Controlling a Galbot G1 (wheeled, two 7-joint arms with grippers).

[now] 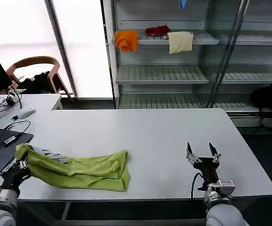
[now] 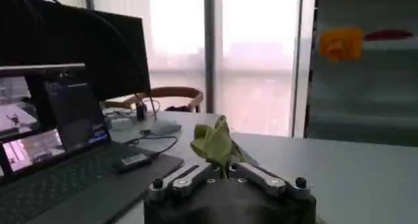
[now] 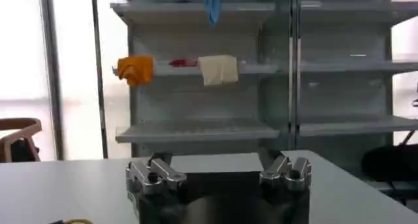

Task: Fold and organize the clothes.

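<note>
One lime T-shirt (image 1: 82, 170) lies bunched along the white table's (image 1: 159, 136) near left edge, one end pinched tight in the left gripper (image 1: 22, 163). Right gripper (image 1: 202, 153) hovers wide open, empty. The shirt's print is hidden. Two cloths hang on shelves (image 1: 164, 40) behind.

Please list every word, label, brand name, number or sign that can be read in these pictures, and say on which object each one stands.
No text can be read here.
Laptop screen: shows windows with content, too blurred to read.
T-shirt, pinched at one end by the left gripper: no legible print.
Right gripper, open over the table: no label visible.
Shelf cloths: no lettering.
</note>
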